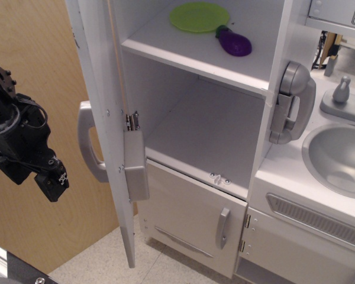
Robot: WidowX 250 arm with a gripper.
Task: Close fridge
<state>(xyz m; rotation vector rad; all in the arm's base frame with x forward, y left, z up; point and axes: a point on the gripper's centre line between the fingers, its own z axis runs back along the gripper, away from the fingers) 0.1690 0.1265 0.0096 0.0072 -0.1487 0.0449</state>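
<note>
One green plate [199, 16], one purple eggplant [234, 42], two white doors [106, 118], one sink [338, 158]

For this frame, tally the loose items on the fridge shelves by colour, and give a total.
Green: 1, the plate on the upper shelf.
Purple: 1, the eggplant beside the plate on the same shelf.
Lower shelf: 0 items.
Total: 2.
</note>
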